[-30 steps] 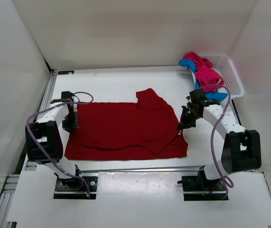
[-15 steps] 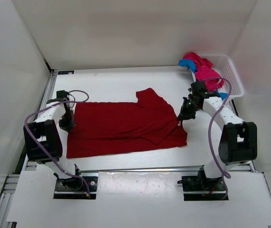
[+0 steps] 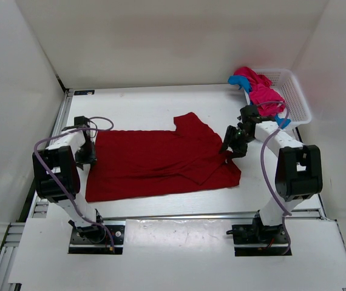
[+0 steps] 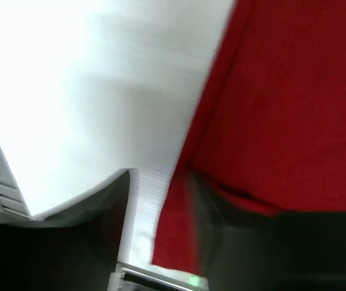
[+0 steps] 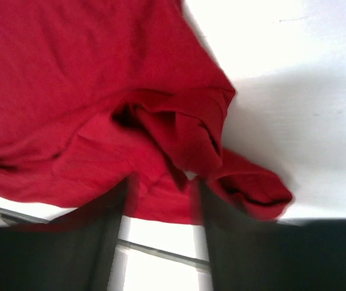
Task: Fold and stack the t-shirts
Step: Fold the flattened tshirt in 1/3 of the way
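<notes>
Dark red t-shirt (image 3: 161, 163) lies spread on the surface (image 3: 142, 109), seen from overhead; it looks soft, limp and light. Left wrist: left gripper (image 4: 158, 182) parted astride its side edge. Right wrist: right gripper (image 5: 161, 188) parted at a bunched fold (image 5: 185, 130), probably a good pinch point.

Three shirts are counted: a dark red shirt (image 3: 161, 163) between the left gripper (image 3: 90, 159) and right gripper (image 3: 232, 147), a pink shirt (image 3: 261, 91) and blue shirt (image 3: 276, 122) beyond the right jaws; one basket (image 3: 295, 91)

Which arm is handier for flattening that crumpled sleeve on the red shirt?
Right. The right gripper, open, hangs right by the sleeve at the shirt's right edge; the left gripper is at the opposite edge.
</notes>
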Robot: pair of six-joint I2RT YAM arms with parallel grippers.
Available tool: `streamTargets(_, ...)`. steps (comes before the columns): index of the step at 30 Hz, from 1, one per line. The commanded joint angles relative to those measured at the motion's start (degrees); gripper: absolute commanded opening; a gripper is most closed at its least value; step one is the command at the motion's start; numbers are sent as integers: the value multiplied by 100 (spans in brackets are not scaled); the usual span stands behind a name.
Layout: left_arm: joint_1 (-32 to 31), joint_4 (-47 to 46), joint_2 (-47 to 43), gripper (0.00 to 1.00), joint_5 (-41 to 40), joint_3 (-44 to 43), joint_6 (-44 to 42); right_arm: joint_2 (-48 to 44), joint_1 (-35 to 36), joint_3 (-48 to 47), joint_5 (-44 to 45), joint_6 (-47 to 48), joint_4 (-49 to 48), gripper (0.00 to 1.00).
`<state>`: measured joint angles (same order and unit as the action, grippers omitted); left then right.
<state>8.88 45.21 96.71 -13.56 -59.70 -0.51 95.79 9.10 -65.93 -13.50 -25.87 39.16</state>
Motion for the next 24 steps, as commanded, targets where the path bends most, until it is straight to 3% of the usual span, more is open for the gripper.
streamTargets(1,8,-144,-11,61,-375,-244,51,89,-23,-306,153,90,171,66)
streamTargets(5,165,-83,-457,86,-428,-244,51,-444,-75,-158,698,91,434,77)
streamTargets(8,376,250,-766,93,-148,-244,51,-980,-128,202,849,91,610,82)
streamTargets(12,781,813,-1240,94,502,-33,51,-1536,-128,1123,788,-129,681,83)
streamTargets(15,729,1059,-1391,94,811,484,51,-1739,-128,1582,550,-235,445,85)
streamTargets(19,614,850,-1322,93,864,1284,51,-1521,-128,2048,269,-305,-4,85)
streamTargets(24,614,410,-1014,90,1003,1479,51,-1098,-128,2242,216,-305,-443,81)
